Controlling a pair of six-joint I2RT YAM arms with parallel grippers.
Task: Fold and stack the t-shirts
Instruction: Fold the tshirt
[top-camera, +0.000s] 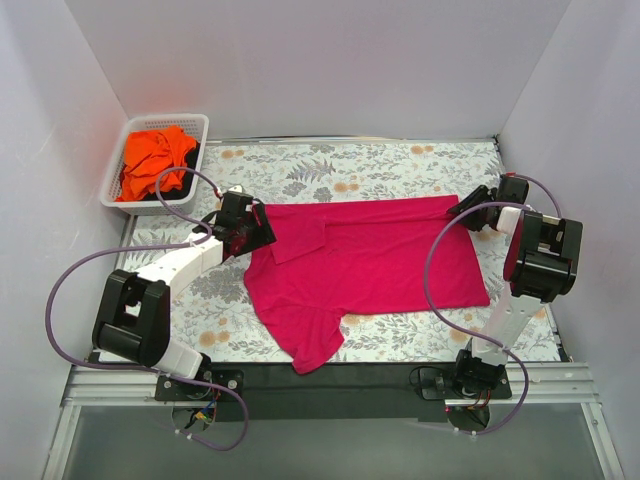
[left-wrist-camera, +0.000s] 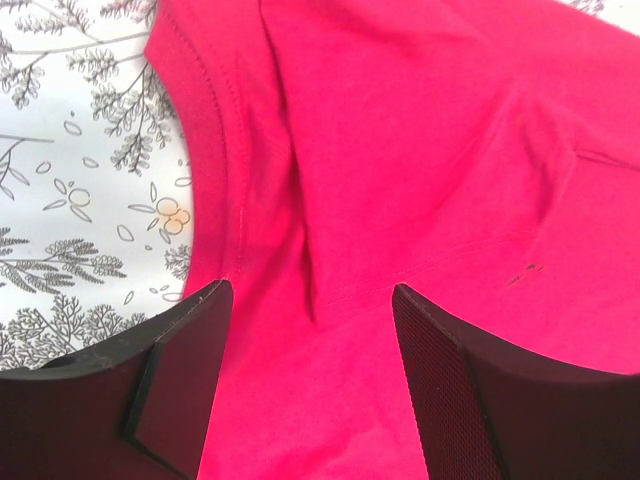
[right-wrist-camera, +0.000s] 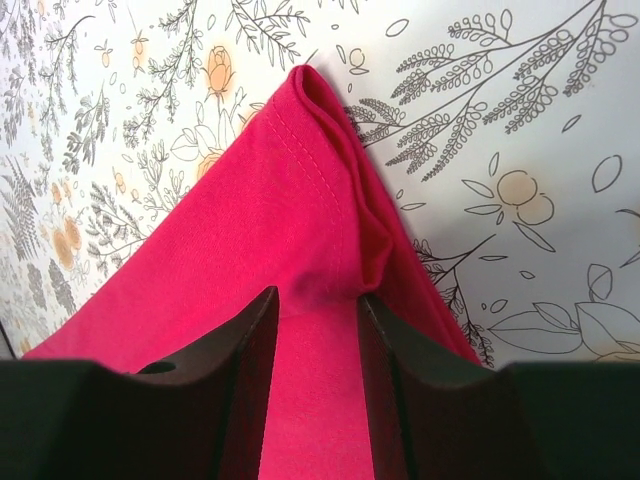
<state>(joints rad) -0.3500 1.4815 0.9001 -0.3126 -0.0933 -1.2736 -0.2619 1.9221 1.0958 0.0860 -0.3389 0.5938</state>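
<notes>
A magenta-pink t-shirt (top-camera: 370, 262) lies spread on the flowered table, its hem to the right and one sleeve (top-camera: 312, 345) reaching the front edge. My left gripper (top-camera: 252, 232) stands open over the shirt's upper left part, near the neckline; in the left wrist view its fingers (left-wrist-camera: 190, 350) straddle flat pink cloth (left-wrist-camera: 420, 150) beside a stitched edge. My right gripper (top-camera: 462, 212) is at the shirt's far right corner. Its jaws stand a little apart, over the pink corner (right-wrist-camera: 300, 190), which has a small folded lip. An orange t-shirt (top-camera: 155, 160) lies bunched in the basket.
The white slatted basket (top-camera: 112, 190) stands at the back left corner, against the left wall. White walls enclose the table on three sides. The flowered cloth (top-camera: 400, 160) shows behind the shirt and to its left (top-camera: 215, 300). A black strip (top-camera: 340, 375) runs along the front edge.
</notes>
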